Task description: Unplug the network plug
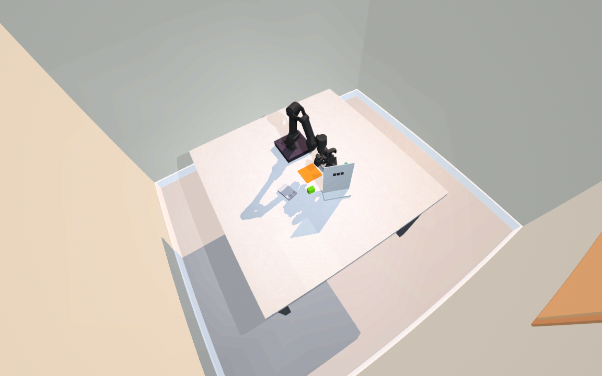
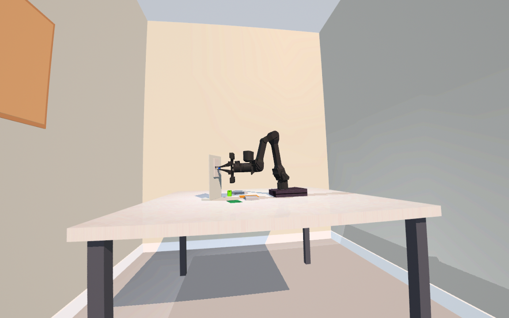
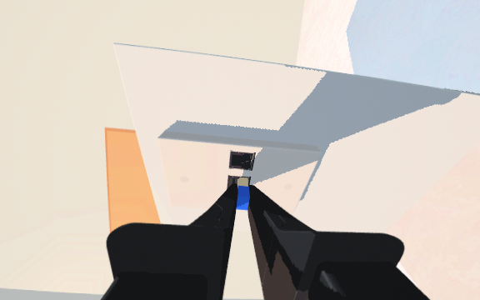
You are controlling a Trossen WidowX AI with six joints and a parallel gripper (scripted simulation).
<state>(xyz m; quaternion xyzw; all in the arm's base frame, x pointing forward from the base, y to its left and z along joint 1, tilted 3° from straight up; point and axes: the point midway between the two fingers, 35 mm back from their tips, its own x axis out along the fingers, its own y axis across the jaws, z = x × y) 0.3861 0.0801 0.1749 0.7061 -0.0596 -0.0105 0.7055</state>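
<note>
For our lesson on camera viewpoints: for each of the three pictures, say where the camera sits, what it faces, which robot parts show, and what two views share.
Top: high above a room corner, looking down on the pale wooden table; whole black arm shows.
Exterior: low, beyond the table's far edge, facing the arm side-on; whole arm shows.
Wrist: on the arm, facing the upright white panel; only the tool shows, shut on the small blue plug.
Shared: top and wrist both show the upright panel.

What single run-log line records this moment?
tool: shut on plug | plug: in socket, panel | orange square: no plug yet
</note>
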